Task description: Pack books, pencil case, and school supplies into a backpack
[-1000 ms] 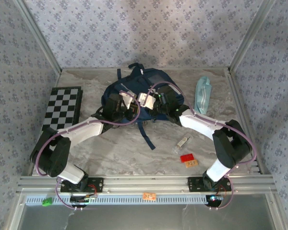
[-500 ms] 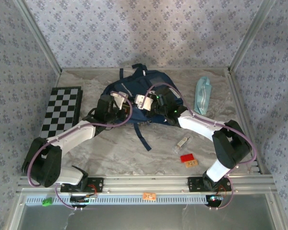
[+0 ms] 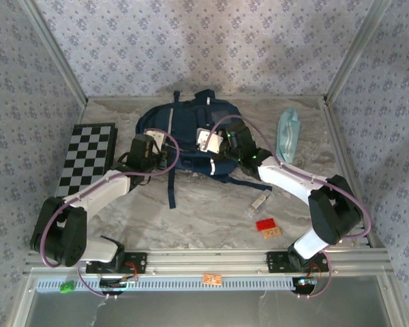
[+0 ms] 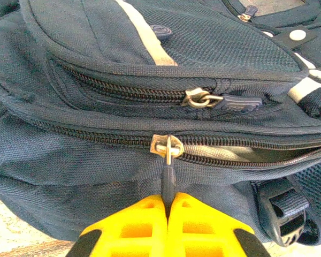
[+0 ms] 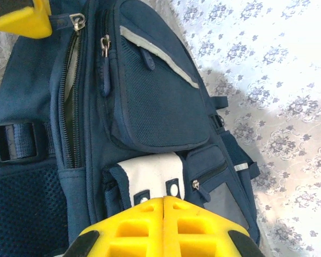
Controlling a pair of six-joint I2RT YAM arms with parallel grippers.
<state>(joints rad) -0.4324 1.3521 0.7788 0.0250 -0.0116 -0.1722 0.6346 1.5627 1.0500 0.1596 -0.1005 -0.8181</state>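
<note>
Two task items lie outside the backpack [image 3: 191, 122]. Nearest, right of centre on the table [image 3: 191, 218], rests the school supplies [image 3: 260, 202]. Farther back, at upper centre, the left end effector [image 4: 168, 199], fingers pressed together, pinches the zipper pull [image 4: 167, 147] of the main compartment, which gapes only partly. The right end effector [image 5: 165, 199], likewise closed, meets a white patch [image 5: 150, 174]; any hold on cloth is unclear. Farthest, upper right, lies the pencil case [image 3: 287, 134]. Judged stage: opening under way, these two unpacked.
</note>
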